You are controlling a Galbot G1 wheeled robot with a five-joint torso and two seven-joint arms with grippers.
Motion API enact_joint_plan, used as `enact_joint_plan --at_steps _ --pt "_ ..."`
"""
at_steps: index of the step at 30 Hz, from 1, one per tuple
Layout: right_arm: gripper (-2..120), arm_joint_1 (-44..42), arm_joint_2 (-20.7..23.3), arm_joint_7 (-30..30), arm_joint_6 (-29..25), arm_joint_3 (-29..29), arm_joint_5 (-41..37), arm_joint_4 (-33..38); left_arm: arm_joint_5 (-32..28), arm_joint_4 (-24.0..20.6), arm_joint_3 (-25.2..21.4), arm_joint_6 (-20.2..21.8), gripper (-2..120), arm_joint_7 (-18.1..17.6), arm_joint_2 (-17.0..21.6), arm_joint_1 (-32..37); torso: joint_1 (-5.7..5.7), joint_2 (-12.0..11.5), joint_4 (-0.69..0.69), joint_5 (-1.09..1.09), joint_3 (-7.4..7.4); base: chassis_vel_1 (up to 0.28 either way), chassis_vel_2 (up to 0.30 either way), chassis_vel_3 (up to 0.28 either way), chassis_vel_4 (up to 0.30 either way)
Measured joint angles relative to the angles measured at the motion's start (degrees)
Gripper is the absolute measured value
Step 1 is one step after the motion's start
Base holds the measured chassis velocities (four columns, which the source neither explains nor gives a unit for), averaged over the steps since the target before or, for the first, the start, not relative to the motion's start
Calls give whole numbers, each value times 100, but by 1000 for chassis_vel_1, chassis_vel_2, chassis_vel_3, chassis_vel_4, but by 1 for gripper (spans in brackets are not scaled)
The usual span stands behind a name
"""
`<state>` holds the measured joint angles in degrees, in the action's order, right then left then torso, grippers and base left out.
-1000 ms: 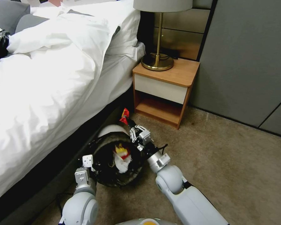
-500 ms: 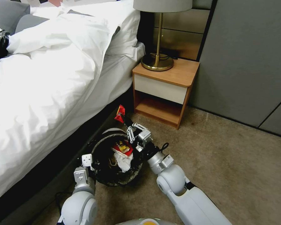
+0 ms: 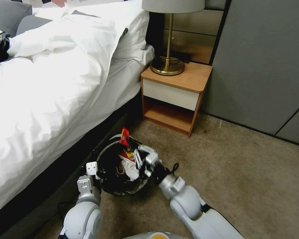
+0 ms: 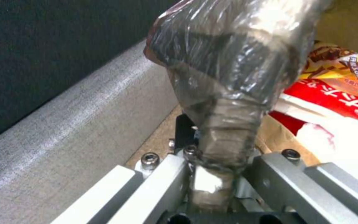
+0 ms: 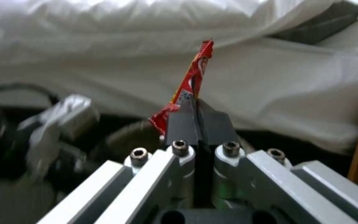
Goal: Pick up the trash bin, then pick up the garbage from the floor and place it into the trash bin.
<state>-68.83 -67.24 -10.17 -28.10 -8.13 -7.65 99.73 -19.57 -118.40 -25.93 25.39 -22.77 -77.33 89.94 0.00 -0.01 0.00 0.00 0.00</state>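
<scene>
The left gripper (image 3: 98, 171) is clamped on the bag-lined rim of the small round white plastic trash bin (image 3: 123, 167) with its dark liner, holding it beside the white-sheeted bed (image 3: 49, 86). The right gripper (image 3: 131, 144), fingers pressed together, pinches a thin red foil wrapper (image 3: 124, 136) standing upright over the bin's far rim, above the red, yellow and white litter (image 3: 129, 164) inside.

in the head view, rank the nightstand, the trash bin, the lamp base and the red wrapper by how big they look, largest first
1. Nightstand
2. Trash bin, held by the left gripper
3. Lamp base
4. Red wrapper, pinched in the right gripper

The bin sits nearer the camera, but the nightstand still looks larger.
</scene>
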Motion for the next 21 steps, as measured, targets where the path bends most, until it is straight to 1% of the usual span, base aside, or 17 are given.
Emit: enact_joint_plan --at_steps 3,5,7,11,19,21 --pt "0 -67 233 -23 -80 48 30 -141 -47 -74 -4 256 0 -35 20 -5 0 0 0 0 0 0 0 0 0" --pt "0 -65 241 -25 -87 58 30 -168 -59 -91 -3 299 0 -42 22 -1 0 0 0 0 0 0 0 0 0" --pt "0 -27 256 -28 -92 72 31 -299 -108 -166 -3 446 0 -75 30 14 0 0 0 0 0 0 0 0 0" --pt "0 -12 317 -32 -105 47 40 -416 -198 -252 -27 604 0 -107 46 34 0 0 1 1 0 0 0 0 0" --pt "0 -24 327 79 -30 24 195 -632 -294 -321 -35 709 0 -127 50 66 0 0 0 1 0 0 0 0 0" --pt "8 23 331 137 -4 19 228 -666 -340 -356 -18 767 0 -127 51 76 0 0 0 -1 0 0 0 0 0"
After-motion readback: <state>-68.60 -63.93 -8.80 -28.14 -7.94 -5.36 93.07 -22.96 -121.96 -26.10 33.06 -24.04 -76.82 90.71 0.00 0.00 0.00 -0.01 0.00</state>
